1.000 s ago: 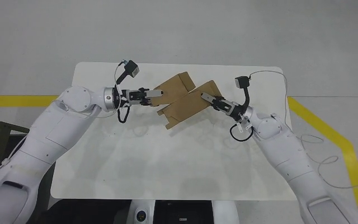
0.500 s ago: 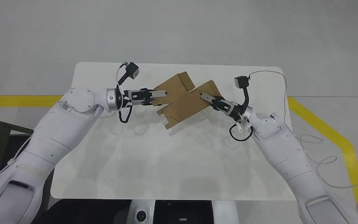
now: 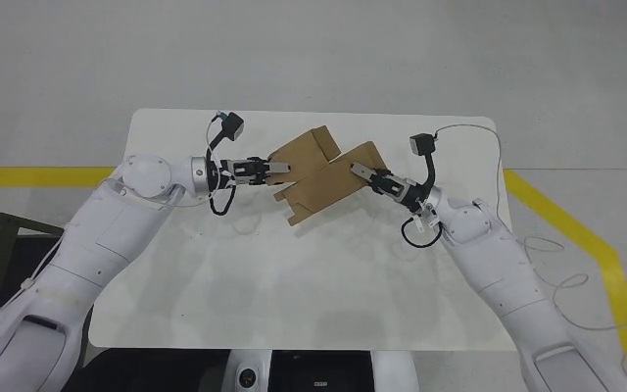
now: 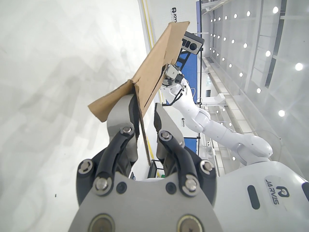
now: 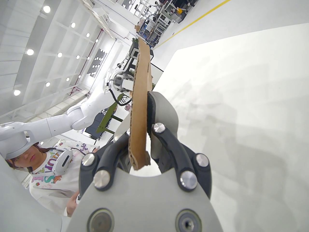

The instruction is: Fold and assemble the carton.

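The white table (image 3: 294, 294) is sitting in front of the robot, and everything is happening over its far half, roughly toward 12 o'clock from the table's middle. That's where the carton (image 3: 323, 181) is hanging: a flat brown cardboard sheet, not boxed up yet, lying slantwise with one end pointing toward 8 o'clock and the other toward 2 o'clock. A folded panel is sticking out toward 11 o'clock.

The left gripper (image 3: 281, 169) is coming in at the carton's 9 o'clock side. In the left wrist view its fingers (image 4: 125, 114) are standing apart with a thin flap edge running between them. One pad is touching the cardboard, while the other is sitting just off it with a visible gap, so it isn't really pinching anything.

The right gripper (image 3: 359, 171) is gripping the carton at the 3 o'clock side. In the right wrist view the sheet is standing on edge between its fingers (image 5: 161, 112), and they're clamping tight on the cardboard. The near edge of the sheet is poking back past the pads toward the wrist.
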`<state>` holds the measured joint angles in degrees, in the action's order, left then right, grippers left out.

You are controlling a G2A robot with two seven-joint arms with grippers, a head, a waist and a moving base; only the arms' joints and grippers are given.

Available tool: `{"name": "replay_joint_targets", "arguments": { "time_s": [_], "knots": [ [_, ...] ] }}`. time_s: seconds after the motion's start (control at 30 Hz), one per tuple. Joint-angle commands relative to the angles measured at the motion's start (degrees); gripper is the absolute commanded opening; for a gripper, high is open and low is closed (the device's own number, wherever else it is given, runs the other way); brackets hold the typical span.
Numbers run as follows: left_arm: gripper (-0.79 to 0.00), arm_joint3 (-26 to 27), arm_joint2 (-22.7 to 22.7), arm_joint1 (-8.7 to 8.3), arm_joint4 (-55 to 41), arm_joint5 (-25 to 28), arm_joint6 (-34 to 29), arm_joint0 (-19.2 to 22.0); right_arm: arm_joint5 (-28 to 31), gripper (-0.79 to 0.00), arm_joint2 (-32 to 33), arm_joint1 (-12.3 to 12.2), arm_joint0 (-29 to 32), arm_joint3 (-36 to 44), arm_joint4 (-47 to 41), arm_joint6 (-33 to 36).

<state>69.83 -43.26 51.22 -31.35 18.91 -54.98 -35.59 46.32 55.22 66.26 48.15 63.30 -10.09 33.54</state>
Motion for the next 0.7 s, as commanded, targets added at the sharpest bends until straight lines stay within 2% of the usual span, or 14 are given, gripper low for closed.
{"name": "replay_joint_targets", "arguments": {
  "time_s": [0.0, 0.07, 0.13, 0.17, 0.2, 0.23, 0.43, 0.67],
  "knots": [
    [-0.785, -0.2, -0.25, 0.16, 0.12, -0.21, -0.08, -0.03, 0.0, -0.785, 0.11, 0.03, 0.09, 0.01, 0.1, 0.09],
    [-0.785, -0.42, -0.57, 0.33, 0.18, -0.32, -0.29, -0.04, -0.16, -0.785, 0.24, 0.09, 0.18, 0.05, 0.13, 0.06],
    [-0.785, -0.58, -0.92, 0.48, 0.22, -0.46, -0.51, -0.05, -0.16, -0.613, 0.39, 0.12, 0.3, -0.02, 0.17, 0.14],
    [-0.785, -0.63, -1.14, 0.54, 0.22, -0.47, -0.65, -0.03, -0.16, -0.422, 0.48, 0.12, 0.4, -0.11, 0.15, 0.28],
    [-0.785, -0.65, -1.36, 0.6, 0.2, -0.43, -0.87, -0.02, -0.22, -0.095, 0.61, 0.1, 0.5, -0.24, 0.14, 0.53],
    [-0.785, -0.64, -1.62, 0.65, 0.11, -0.33, -1.16, 0.0, -0.4, 0.0, 0.87, 0.02, 0.58, -0.41, 0.24, 0.89],
    [-0.785, -0.75, -3.27, 0.65, 0.81, 1.71, -5.66, 0.54, -1.97, 0.0, 4.84, -1.58, 2.05, 0.77, 1.99, 5.1],
    [-0.785, -0.78, -5.01, 0.53, 2.49, 6.42, -11.37, 1.1, -4.5, 0.0, 10.58, -3.97, 5.34, 7.87, 1.19, 13.04]
  ]
}}
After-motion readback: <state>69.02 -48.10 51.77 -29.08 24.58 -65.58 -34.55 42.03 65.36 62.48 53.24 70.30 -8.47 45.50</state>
